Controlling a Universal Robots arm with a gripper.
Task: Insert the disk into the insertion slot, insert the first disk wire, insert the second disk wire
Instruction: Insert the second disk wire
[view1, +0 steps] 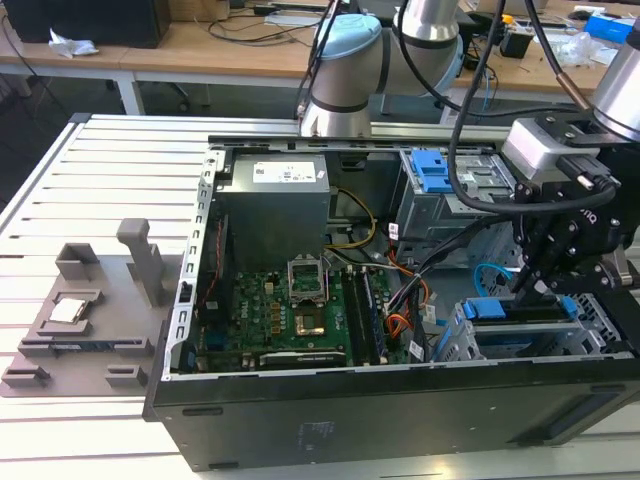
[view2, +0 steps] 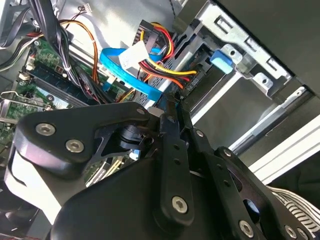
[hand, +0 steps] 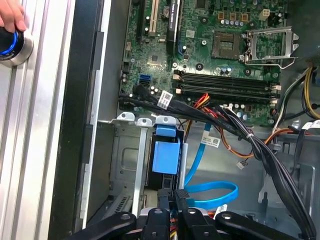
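Gripper hangs right over the disk seated in the insertion slot, fingers narrow, pinching a connector.

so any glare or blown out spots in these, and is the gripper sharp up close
Exterior view: evenly lit; the slatted table looks pale and washed out. Second wrist view: bright glare on the drive cage; the gripper fills the foreground, dark and slightly soft. First wrist view: the blue cable and motherboard are sharp, and the aluminium rails glare white.

Blue disk carrier, green mobo.
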